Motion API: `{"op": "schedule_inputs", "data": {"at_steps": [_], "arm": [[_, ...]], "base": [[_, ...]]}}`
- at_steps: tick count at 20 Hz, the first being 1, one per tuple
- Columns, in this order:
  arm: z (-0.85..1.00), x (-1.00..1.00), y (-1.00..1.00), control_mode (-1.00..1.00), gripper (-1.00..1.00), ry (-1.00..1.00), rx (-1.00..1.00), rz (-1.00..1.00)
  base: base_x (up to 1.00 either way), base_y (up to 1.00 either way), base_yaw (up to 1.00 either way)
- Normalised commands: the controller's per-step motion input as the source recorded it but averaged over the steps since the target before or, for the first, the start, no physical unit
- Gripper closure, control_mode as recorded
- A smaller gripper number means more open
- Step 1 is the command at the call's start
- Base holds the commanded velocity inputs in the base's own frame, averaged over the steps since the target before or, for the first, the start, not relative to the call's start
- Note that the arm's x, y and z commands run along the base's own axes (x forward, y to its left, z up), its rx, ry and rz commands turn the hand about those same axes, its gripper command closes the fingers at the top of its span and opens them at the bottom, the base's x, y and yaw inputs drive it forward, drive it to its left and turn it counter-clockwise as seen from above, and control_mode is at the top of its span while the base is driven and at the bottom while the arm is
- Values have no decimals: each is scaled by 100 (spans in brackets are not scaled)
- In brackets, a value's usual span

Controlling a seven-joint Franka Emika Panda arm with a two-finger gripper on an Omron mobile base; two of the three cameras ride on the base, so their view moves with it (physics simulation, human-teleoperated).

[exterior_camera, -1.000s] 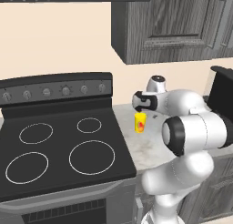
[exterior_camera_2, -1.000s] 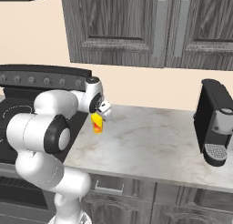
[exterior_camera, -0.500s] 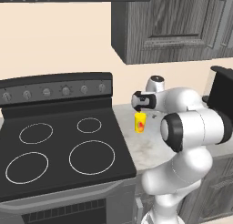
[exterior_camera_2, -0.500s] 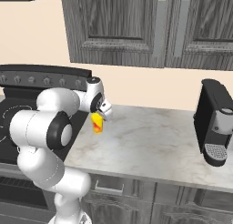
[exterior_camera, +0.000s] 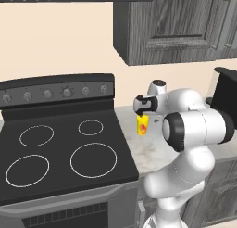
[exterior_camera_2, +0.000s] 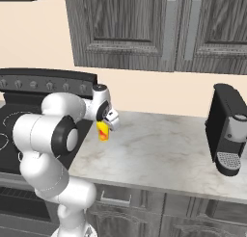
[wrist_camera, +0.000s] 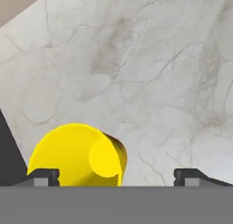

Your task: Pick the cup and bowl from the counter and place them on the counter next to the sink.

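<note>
Left base view: hand (exterior_camera: 141,112) still poised above cup (exterior_camera: 142,125), elbow shifted.

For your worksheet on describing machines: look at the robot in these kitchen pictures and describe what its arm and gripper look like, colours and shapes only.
The arm is glossy white, built of rounded, bulging segments with dark round caps at the joints. It ends in a small gripper with a white body and dark parts. In the hand view its two finger tips are small, dark and blocky. No cables or markings show.
</note>
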Motion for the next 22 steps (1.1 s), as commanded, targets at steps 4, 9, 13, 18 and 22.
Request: {"op": "schedule_inputs", "data": {"at_steps": [4, 9, 13, 18, 22], "arm": [[-24, 0, 0, -100, -100, 0, 0, 0], [-21, 0, 0, -100, -100, 0, 0, 0], [-19, 0, 0, -100, -100, 0, 0, 0], [-11, 0, 0, -100, -100, 1, 0, 0], [-7, 0, 0, -100, -100, 2, 0, 0]], "base": [[0, 0, 0], [0, 0, 0], [0, 0, 0], [0, 0, 0], [0, 0, 0]]}}
